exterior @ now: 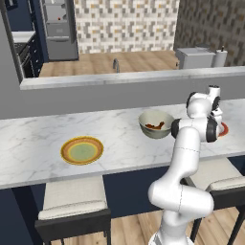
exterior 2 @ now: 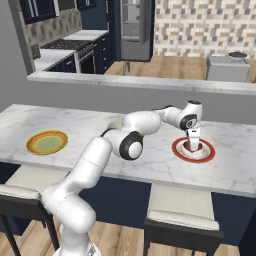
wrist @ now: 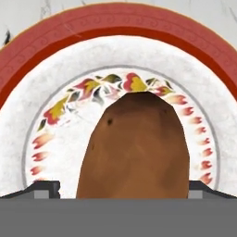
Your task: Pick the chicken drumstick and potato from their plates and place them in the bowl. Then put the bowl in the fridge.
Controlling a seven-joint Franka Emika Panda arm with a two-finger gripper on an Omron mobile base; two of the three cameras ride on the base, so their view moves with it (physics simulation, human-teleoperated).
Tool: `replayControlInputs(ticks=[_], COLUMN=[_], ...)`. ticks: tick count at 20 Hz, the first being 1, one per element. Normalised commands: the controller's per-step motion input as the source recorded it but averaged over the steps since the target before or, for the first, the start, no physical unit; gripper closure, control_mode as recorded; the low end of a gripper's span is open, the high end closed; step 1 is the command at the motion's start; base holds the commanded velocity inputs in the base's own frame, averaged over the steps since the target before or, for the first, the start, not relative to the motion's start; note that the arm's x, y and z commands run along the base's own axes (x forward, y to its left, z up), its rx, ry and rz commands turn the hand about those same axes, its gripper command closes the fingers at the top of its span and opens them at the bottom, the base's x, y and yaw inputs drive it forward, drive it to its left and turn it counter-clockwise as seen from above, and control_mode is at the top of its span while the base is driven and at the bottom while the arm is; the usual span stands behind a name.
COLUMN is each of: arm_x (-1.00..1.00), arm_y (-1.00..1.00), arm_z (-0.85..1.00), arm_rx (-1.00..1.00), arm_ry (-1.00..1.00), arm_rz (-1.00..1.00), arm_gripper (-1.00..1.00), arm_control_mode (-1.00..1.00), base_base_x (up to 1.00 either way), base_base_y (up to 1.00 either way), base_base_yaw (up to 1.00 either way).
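1. The marble countertop runs across both base views, with a raised grey ledge along its far edge and two stools tucked under its near edge. Bare marble lies between the three dishes, which stand well apart.
2. Toward the counter's left end, near the front edge, sits the yellow-rimmed plate with a pale green centre; nothing lies on it.
3. Around mid-counter stands the bowl, cream inside. A dark reddish-brown piece, the chicken drumstick, lies in its bottom.
4. Toward the right end is a red-rimmed plate, white inside with a ring of painted flowers. The potato rests on its centre, a smooth orange-brown lump.
5. The gripper points straight down over the red-rimmed plate, low over the potato. In the hand view its two dark fingertips stand spread to their widest on either side of the potato, with a gap only at the left; it has hold of nothing.
6. In the left base view the arm's forearm covers most of the red-rimmed plate, leaving a sliver of rim at its right; the bowl is mostly hidden behind the arm in the right base view.
7. The fridge stands at the back of the kitchen beyond the ledge, its top cut off; the detail of its front is too small to make out.
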Motion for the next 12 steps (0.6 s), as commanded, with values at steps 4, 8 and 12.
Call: replayControlInputs(ticks=[4, 8, 12], arm_x=[-0.01, -0.12, -0.2], arm_y=[0.08, 0.01, 0.12], arm_z=[-0.23, 0.05, 0.27], arm_rx=[0.0, 0.0, 0.0], arm_ry=[-0.02, -0.04, -0.04], arm_rz=[0.0, 0.01, 0.1], arm_gripper=[1.0, 1.0, 1.0], arm_control_mode=[-1.0, -1.0, -1.0], base_base_x=[0.0, 0.0, 0.0], base_base_y=[0.0, 0.0, 0.0], base_base_yaw=[0.0, 0.0, 0.0])
